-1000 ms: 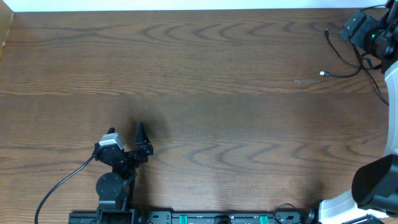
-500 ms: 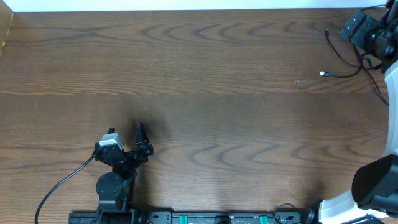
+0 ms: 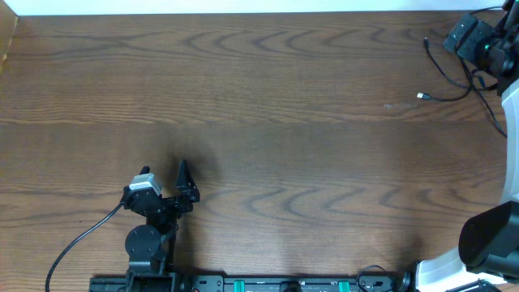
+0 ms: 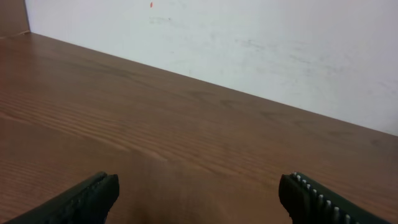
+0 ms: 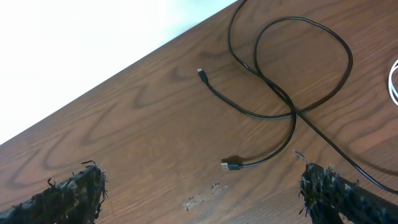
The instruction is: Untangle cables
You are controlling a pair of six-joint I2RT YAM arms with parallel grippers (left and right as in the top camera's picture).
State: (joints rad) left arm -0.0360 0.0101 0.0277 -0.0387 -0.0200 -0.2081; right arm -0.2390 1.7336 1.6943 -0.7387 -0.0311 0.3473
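Left pincer released, holding nothing. Right pincer released too, above looped black cable on the surface — white cable at frame edge.

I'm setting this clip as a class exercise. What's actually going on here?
Two robot arms work at a wooden table on untangling cables, and neither holds anything now. The right gripper is open and hovers near the black cable, which loops and crosses over itself near the table's far edge. A sliver of the white cable shows at the picture's edge. The left gripper is open over bare wood, away from both cables.
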